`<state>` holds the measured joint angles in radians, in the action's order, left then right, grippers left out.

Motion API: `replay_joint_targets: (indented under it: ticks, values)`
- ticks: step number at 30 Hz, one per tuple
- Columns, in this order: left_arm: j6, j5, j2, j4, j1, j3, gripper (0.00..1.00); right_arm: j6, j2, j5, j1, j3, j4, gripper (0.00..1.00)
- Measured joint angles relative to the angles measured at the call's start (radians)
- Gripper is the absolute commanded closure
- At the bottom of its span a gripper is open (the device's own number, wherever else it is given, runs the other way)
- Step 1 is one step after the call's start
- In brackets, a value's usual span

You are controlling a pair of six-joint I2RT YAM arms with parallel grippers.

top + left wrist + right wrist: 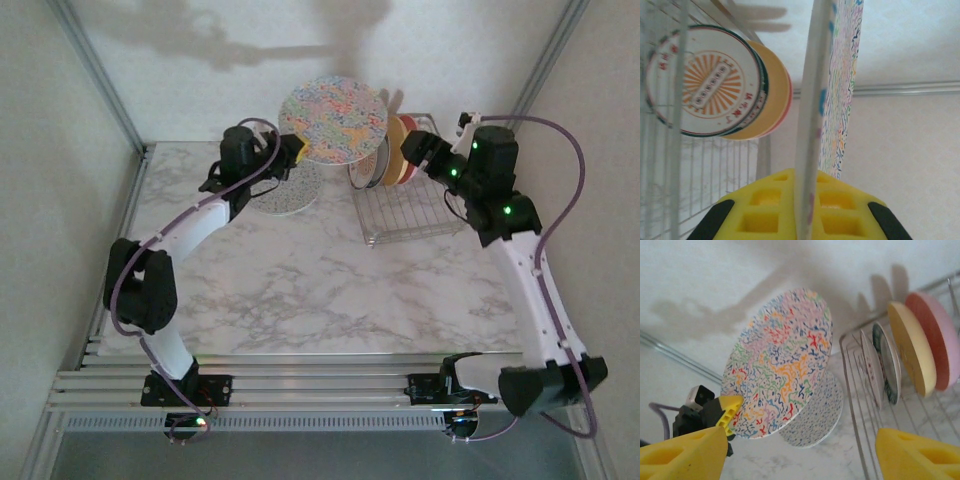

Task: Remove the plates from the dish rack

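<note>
Hanging on edge just left of the dish rack (405,215), the multicolour floral plate (333,120) is clamped by its rim in the left gripper (292,150), above the grey speckled plate (285,195). The right gripper (800,450) stands fingers apart, empty, near the rack. Likely next: tilt the plate flat and lower it onto the speckled one.

Left tool (732,410) grips multicolour plate (780,365) rim; yellow plate (912,350) upright in rack (850,395).

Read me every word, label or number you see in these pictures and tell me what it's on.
Character-like marks around the rim and across the centre of the small round white plate with orange sunburst motif: too blurred to read.
On the large round multicolour squiggle-patterned plate: pattern only, no text.
Nothing else legible.
</note>
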<state>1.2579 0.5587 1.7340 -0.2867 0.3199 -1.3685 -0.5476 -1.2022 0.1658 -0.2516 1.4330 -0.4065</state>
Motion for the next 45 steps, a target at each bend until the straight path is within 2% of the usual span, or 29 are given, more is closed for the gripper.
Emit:
replay_joint_targets:
  ticks: [4,12,20,31,45]
  values:
    - [-0.014,0.000,-0.058,0.000,-0.060,0.098,1.00,0.135,0.060,-0.055,-0.064,-0.076,0.075,0.20]
    - [-0.048,-0.023,-0.118,-0.023,-0.177,0.323,1.00,0.328,0.035,-0.103,-0.185,-0.111,0.089,0.20]
    - [-0.066,-0.079,-0.108,-0.076,-0.197,0.462,1.00,0.481,0.019,-0.114,-0.292,-0.111,0.090,0.19]
    - [-0.066,-0.126,0.021,-0.199,-0.202,0.494,1.00,0.537,-0.014,-0.121,-0.330,-0.111,0.089,0.19]
    - [-0.080,-0.129,0.148,-0.222,-0.206,0.437,1.00,0.533,-0.024,-0.120,-0.330,-0.111,0.088,0.19]
